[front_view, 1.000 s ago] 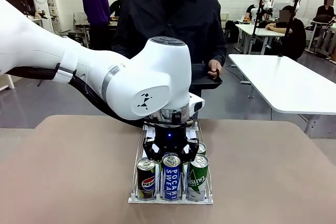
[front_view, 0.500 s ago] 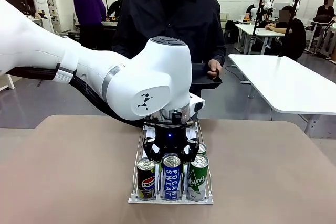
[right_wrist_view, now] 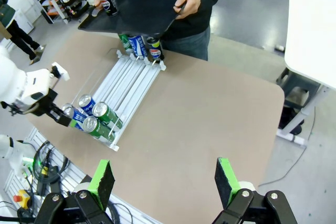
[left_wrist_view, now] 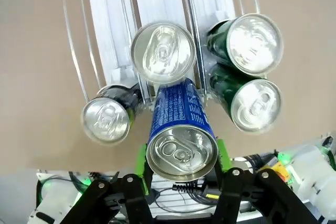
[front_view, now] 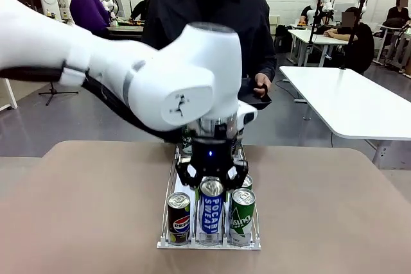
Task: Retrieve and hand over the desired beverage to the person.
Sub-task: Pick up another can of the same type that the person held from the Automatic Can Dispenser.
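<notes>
Black-and-blue Pepsi can (front_view: 178, 217): front of the left lane of the white rack (front_view: 166, 244), upright and untouched. Pocari Sweat can (front_view: 211, 208), blue with white print: front of the rack's middle lane, upright, its top higher than the tops on either side. It is judged to be the wanted drink, since it is the one gripped. Left gripper (front_view: 211, 183): directly above the rack's front end, pointing down, with the jaws closed partway on the upper part of the Pocari Sweat can. The left wrist view shows a green pad (left_wrist_view: 140, 157) pressed against each side of the can. Another silver-topped can (left_wrist_view: 163, 52) waits behind it in the same lane. Green can (front_view: 242, 217): front of the rack's right lane, with a second green can (left_wrist_view: 251, 43) behind it, neither touched. Person (front_view: 205, 17): beyond the rack's far end, with one hand (front_view: 261, 85) on a black tray (front_view: 252, 97) held above that end. Right gripper (right_wrist_view: 164, 182): well to the right of the rack, above bare table (right_wrist_view: 210, 114), jaws wide apart and holding nothing. Progress, as judged: the can is chosen and gripped, and it appears partly out of its lane. Whether its base has cleared the rack cannot be told. Left to do: raise it clear, carry it over the rack's far end to the tray or hand, and release it.
</notes>
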Controlling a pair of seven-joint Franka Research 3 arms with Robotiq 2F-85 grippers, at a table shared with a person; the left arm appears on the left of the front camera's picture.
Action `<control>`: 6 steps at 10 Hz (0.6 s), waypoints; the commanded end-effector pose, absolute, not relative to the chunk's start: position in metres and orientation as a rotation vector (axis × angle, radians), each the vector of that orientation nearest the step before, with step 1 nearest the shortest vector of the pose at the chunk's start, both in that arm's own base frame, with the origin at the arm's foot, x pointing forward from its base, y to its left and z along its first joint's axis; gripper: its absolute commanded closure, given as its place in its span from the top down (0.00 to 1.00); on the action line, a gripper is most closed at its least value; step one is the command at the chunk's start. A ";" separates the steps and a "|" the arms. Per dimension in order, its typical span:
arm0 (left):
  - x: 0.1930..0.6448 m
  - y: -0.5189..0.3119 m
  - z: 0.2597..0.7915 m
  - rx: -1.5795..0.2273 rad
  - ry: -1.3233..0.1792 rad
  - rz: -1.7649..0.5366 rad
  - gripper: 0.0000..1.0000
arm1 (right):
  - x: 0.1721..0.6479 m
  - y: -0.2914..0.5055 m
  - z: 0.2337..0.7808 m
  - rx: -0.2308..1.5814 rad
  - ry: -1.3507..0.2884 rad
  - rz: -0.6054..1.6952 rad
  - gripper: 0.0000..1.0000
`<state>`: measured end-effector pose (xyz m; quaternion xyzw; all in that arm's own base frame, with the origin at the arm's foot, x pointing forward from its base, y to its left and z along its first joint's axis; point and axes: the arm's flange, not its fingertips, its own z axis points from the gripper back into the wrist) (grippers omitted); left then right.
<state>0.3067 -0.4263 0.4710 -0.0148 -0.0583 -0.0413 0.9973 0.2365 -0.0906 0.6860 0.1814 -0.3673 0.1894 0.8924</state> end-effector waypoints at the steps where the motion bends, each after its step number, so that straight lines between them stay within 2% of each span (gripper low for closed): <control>1: 0.292 -0.415 0.533 -0.062 -0.196 -0.081 0.00 | 0.238 -0.090 0.686 0.400 -0.763 0.415 1.00; 6: 0.290 -0.402 0.667 -0.048 -0.354 -0.066 0.00 | 0.238 -0.090 0.686 0.400 -0.763 0.415 1.00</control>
